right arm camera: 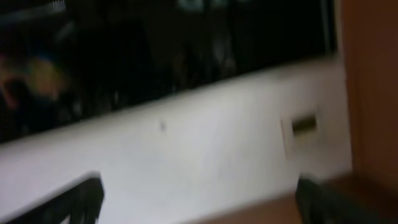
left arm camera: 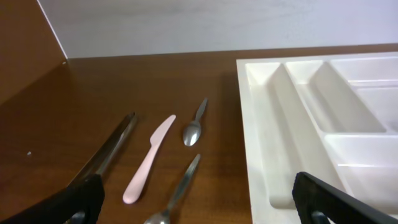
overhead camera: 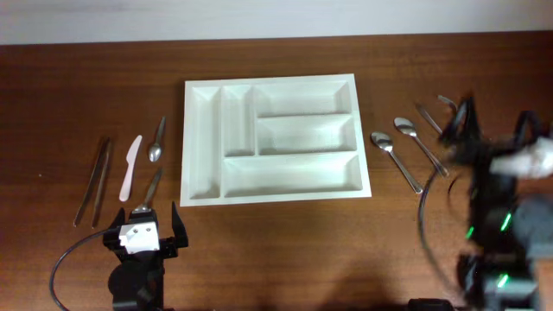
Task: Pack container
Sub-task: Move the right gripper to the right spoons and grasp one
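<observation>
One tray (overhead camera: 276, 196), perhaps eight utensils (overhead camera: 156, 143)

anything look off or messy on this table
Nothing spilled or damaged. The container sits flat and empty, cutlery loose on both sides. Only oddity: the right gripper points at a blurred wall, not the table.

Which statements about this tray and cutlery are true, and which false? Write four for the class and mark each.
1. The tray has nothing in it. True.
2. The knife lies right of the tray. False: it lies to the left of it.
3. A spoon lies right of the tray. True.
4. The left gripper holds a utensil. False: it is open and empty.
</observation>
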